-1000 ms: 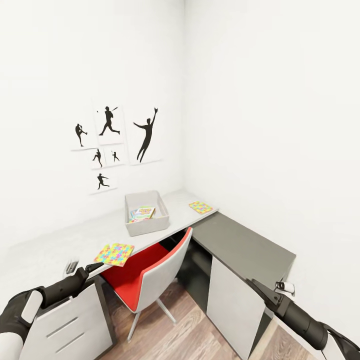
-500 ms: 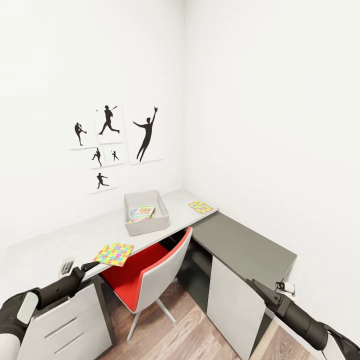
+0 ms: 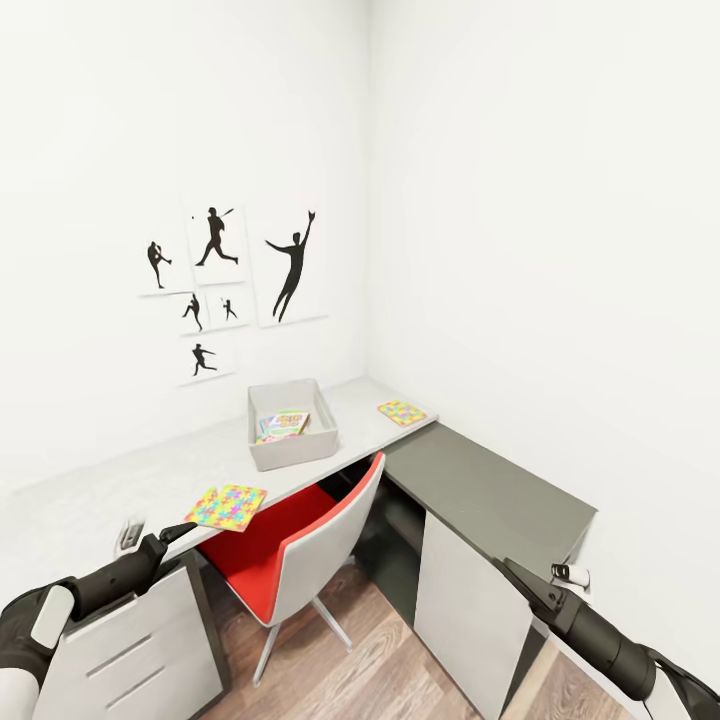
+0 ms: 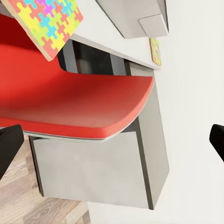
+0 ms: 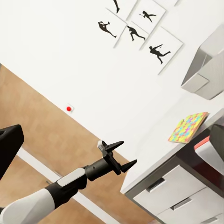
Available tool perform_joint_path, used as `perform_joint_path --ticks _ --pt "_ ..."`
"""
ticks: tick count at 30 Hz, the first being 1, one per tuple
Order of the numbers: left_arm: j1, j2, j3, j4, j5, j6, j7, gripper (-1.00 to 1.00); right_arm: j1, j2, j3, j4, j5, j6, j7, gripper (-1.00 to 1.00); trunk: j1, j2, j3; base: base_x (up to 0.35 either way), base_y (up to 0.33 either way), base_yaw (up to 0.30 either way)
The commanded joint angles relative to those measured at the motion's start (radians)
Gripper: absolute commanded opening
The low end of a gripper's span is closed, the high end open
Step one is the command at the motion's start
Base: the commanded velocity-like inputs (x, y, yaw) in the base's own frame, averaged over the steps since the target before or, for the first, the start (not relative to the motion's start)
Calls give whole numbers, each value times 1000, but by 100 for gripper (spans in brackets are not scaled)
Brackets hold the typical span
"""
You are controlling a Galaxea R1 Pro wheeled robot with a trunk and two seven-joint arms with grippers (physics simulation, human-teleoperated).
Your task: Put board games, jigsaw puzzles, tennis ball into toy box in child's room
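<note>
While the left claw (image 3: 185, 533) hangs spread and empty, two jigsaw puzzles lie on the worktop (image 3: 150, 480): one (image 3: 228, 507) nearer than the toy box (image 3: 291, 425), one (image 3: 401, 413) beyond. Right claw (image 3: 515, 573): spread and empty.

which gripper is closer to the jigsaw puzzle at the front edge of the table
Left. The left gripper hovers open just short of the jigsaw puzzle at the table edge, not touching. The right gripper is far across, beyond the red chair.
</note>
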Motion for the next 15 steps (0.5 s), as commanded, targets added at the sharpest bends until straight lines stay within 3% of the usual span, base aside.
perform_joint_path --ticks 1,15 --pt "-1 0 3 0 -1 5 -3 100 -1 0 0 0 -5 9 1 100 4 -9 -5 0 0 0" --pt "-1 1 5 0 0 5 -4 100 -1 0 0 0 -4 9 0 100 58 -107 -49 0 0 0"
